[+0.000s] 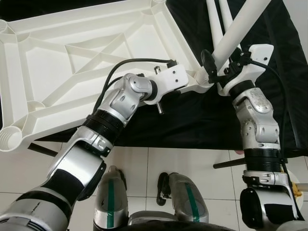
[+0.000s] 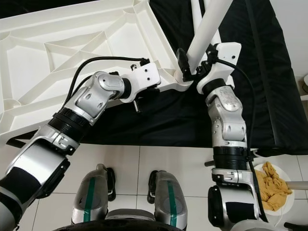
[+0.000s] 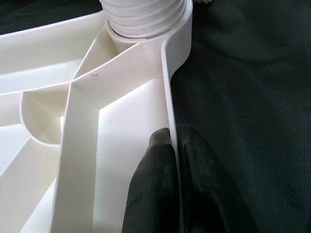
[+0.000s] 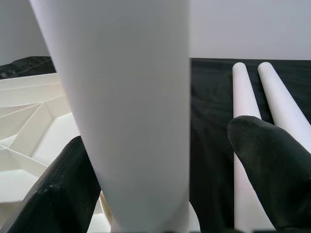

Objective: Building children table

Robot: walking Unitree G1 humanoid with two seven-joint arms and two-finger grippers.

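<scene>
Pinching the upturned tabletop's [image 1: 72,62] rim, the left hand [image 3: 176,160] steadies it; the right hand [image 4: 160,165], fingers spread, straddles a white leg [image 1: 238,31] standing in the corner socket [image 1: 204,82].

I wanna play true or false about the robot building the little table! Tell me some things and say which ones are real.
1. The white tabletop lies upside down, its ribs showing. True.
2. The left end effector pinches the tabletop's rim. True.
3. The right end effector holds a red leg. False: the leg between its fingers is white.
4. That leg lies flat on the cloth. False: it stands slanted in the corner socket.
5. Two more white legs lie on the black cloth. True.
</scene>
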